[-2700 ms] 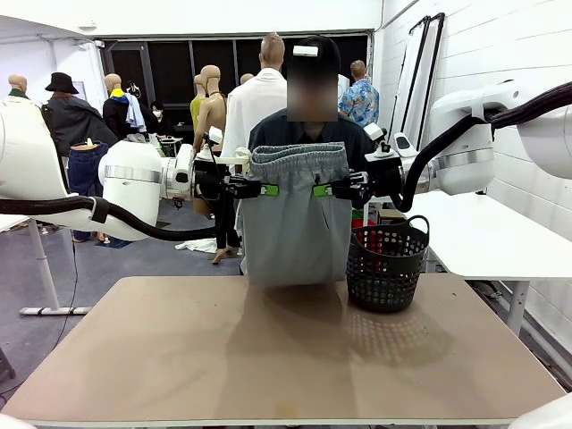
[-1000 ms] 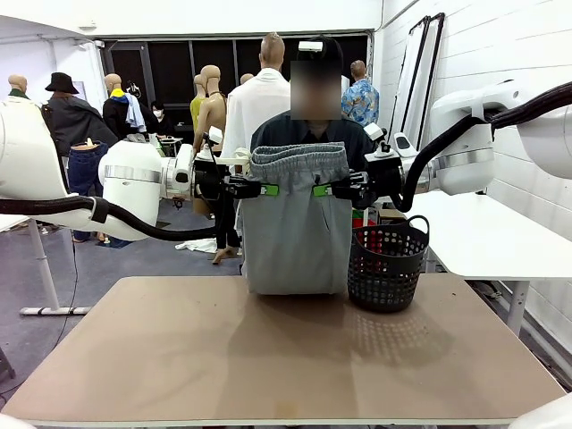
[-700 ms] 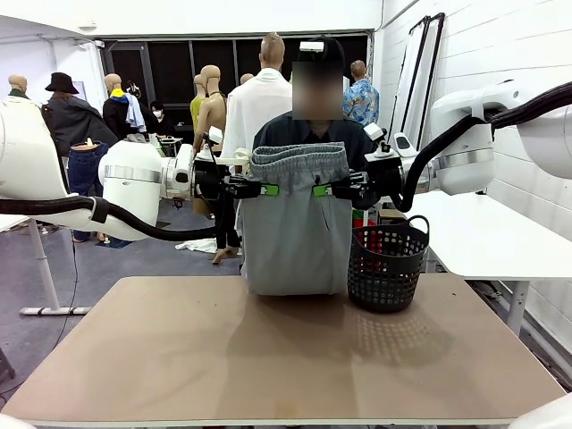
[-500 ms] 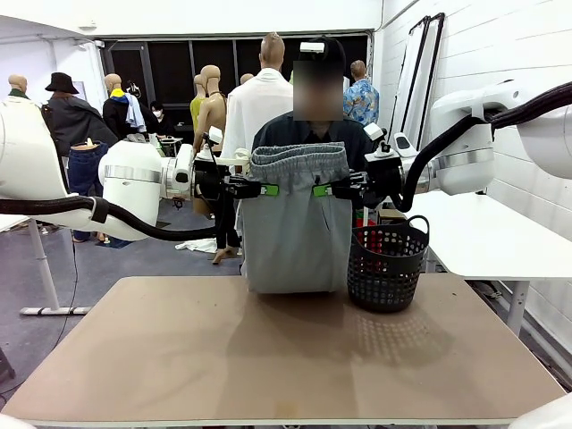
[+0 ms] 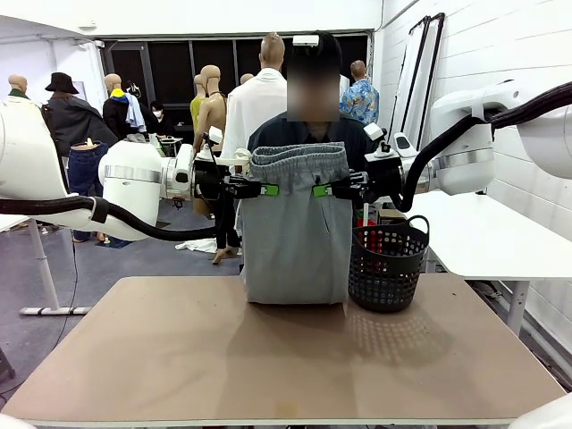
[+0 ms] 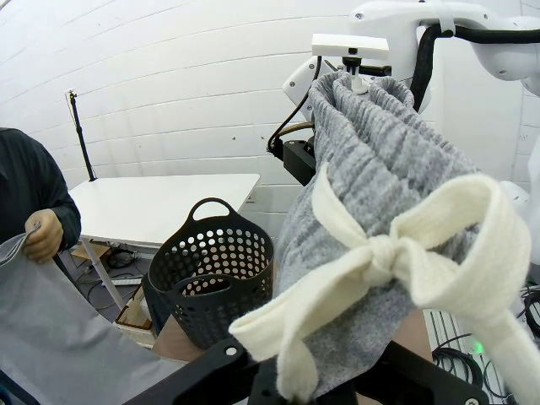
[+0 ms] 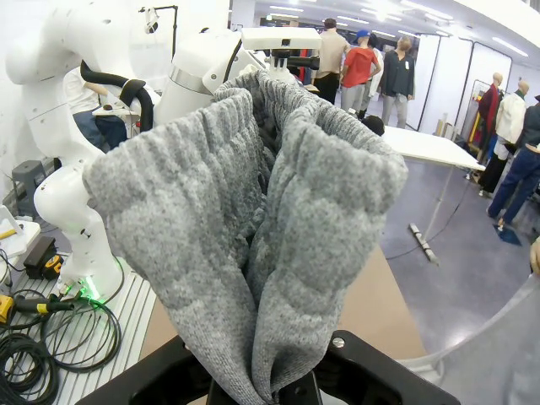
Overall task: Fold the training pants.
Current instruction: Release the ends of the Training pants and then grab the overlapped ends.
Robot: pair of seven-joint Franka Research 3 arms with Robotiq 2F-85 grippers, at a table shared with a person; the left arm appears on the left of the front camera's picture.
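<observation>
The left tool (image 5: 268,189) and the right tool (image 5: 320,189) were each clamped shut on the gathered waistband (image 5: 298,159) of the training pants (image 5: 295,246), one at either end. The garment hung between and below them as a flat panel over the far side of the worktop (image 5: 268,357). Whether its lower edge touched the worktop could not be told.

Beyond the left tool, a person's hand (image 6: 40,236) pinched a smooth grey sheet, probably the leg end of the same pants. This looked like the lift-and-spread step, with the fold itself not yet laid down. The next move would call for both tools to descend level and together. That would keep the waistband taut and lay the cloth clear of the black basket (image 5: 387,265) below the right tool.

The pants were light grey jersey, crinkled at the elastic and smooth below. A cream drawstring (image 6: 380,261) was knotted in a bow just above the left tool. The bottom edge looked rounded, as if doubled over.
</observation>
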